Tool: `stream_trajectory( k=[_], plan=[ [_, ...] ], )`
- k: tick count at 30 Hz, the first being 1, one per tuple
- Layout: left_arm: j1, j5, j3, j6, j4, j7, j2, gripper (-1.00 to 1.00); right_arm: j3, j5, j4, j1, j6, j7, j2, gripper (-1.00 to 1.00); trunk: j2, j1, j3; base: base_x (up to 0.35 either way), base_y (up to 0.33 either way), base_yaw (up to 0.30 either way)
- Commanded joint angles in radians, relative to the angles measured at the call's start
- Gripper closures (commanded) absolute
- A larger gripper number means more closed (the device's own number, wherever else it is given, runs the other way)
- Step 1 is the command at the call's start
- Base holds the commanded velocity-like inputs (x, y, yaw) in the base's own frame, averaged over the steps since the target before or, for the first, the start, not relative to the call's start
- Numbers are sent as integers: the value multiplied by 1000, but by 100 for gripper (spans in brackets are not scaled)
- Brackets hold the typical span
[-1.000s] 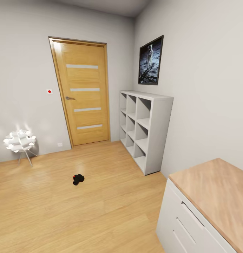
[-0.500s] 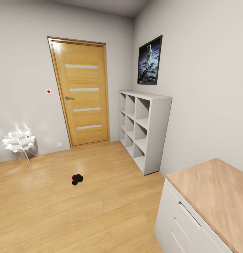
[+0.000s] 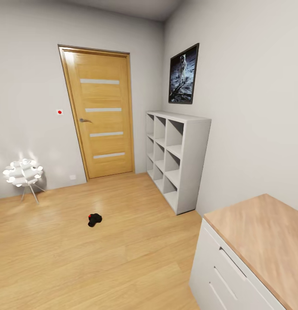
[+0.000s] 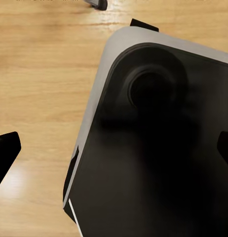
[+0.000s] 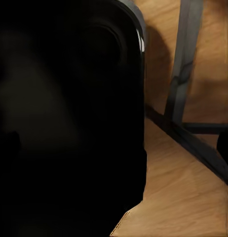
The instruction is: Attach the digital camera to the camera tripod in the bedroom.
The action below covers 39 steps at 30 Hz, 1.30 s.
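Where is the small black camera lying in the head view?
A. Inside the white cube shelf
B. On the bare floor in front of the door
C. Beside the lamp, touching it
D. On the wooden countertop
B: the camera lies on the wood floor, out from the door.

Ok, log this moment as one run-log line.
phase: approach | small black digital camera with red button: on light wood floor, untouched | closed wooden door beyond | white cube shelves right | grippers: state unclear

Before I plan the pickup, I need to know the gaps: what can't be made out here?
- Digital camera, head view: too small on the floor to tell its orientation.
- White cabinet, head view: cut off by the frame's edge.
- Both wrist views: a dark robot body blocks much of the floor; whether each tool is open is unclear.
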Motion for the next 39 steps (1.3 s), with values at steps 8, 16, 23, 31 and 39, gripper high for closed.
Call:
stream_trajectory(
  k=[8, 16, 23, 31, 39],
  plan=[
    [1, 8, 4, 4, -17, 3, -2, -100, 0, 5, -51, -1, -2, 3, -40, -100, 0, 0, -1, 0, 0, 0],
    [1, 8, 3, 3, -20, 3, -4, -100, 0, 6, -115, -1, -8, 5, -44, -100, 0, 0, -1, 0, 0, 0],
    [0, 8, 3, 3, -21, 3, -7, -100, 1, 6, -190, -1, -1, 9, -44, -100, 0, 0, -1, 0, 0, 0],
    [0, 9, 3, 1, -22, 3, -15, -100, 2, 6, -208, -1, 0, 13, -43, -100, 0, 0, -1, 0, 0, 0],
    [0, 9, 3, -12, -22, 3, -22, -100, 6, 9, -210, -1, 0, 14, -42, -100, 0, 0, -1, 0, 0, 0]
  ],
)
